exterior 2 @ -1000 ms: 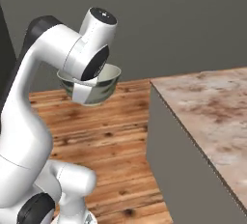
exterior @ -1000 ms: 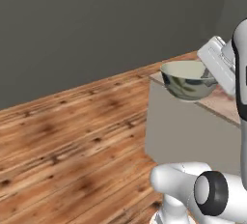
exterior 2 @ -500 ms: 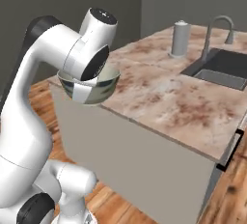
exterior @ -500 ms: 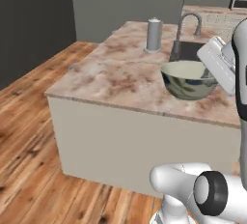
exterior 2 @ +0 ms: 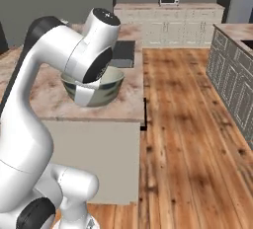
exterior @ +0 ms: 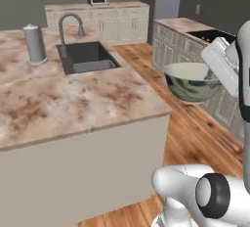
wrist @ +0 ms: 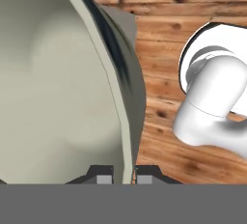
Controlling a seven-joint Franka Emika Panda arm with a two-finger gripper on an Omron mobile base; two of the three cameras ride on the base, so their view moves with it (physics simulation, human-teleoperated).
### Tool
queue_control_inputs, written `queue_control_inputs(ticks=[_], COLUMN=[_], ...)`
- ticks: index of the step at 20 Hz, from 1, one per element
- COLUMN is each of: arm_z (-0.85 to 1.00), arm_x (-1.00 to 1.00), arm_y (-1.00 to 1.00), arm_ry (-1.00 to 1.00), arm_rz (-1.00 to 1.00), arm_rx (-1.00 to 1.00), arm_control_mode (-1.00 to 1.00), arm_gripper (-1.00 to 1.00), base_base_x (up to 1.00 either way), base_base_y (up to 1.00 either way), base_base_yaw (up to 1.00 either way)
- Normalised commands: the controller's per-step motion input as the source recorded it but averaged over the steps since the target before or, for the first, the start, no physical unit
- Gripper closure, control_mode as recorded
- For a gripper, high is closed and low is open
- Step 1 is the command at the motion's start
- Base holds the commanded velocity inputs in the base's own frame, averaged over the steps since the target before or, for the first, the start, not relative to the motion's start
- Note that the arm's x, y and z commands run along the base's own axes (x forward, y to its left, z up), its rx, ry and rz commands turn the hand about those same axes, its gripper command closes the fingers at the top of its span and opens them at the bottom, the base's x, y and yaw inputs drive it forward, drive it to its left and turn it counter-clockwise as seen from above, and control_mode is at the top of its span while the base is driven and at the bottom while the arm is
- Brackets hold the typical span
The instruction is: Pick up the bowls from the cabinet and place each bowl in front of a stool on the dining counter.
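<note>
The gripper (wrist: 117,177) is pinching the rim of a bowl (exterior: 191,81), carrying it in the air beside the dining counter (exterior: 63,103). The left base view is showing the sink (exterior: 87,57), faucet (exterior: 69,24) and a grey canister (exterior: 34,44); the hand view is showing wood floor (wrist: 159,39) beneath.

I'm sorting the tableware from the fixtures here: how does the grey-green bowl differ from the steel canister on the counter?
The glossy grey-green bowl is wide, open and cream inside; the grey steel canister is tall, narrow and lidded. The bowl hangs in the air beside the pink-brown marbled dining counter, its rim pinched by the fingers; the canister stands upright on that counter, left of the dark sink. Both are round.
</note>
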Motion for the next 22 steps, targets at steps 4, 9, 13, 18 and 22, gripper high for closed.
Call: queue_control_inputs(ticks=[4, 9, 13, 18, 22], arm_z=[0.00, 0.00, 0.00, 0.00, 0.00], arm_x=[0.00, 0.00, 0.00, 0.00, 0.00], arm_y=[0.00, 0.00, 0.00, 0.00, 0.00], arm_ry=[0.00, 0.00, 0.00, 0.00, 0.00], arm_rz=[0.00, 0.00, 0.00, 0.00, 0.00], arm_rx=[0.00, 0.00, 0.00, 0.00, 0.00], arm_control_mode=[1.00, 1.00, 1.00, 1.00, 1.00], arm_gripper=[1.00, 1.00, 1.00, 1.00, 1.00], base_base_x=[0.12, 0.07, -0.13, -0.38, -0.38], base_base_y=[0.35, 0.45, 1.00, 1.00, 1.00], base_base_yaw=[-0.60, -0.37, -0.01, 0.08, 0.16])
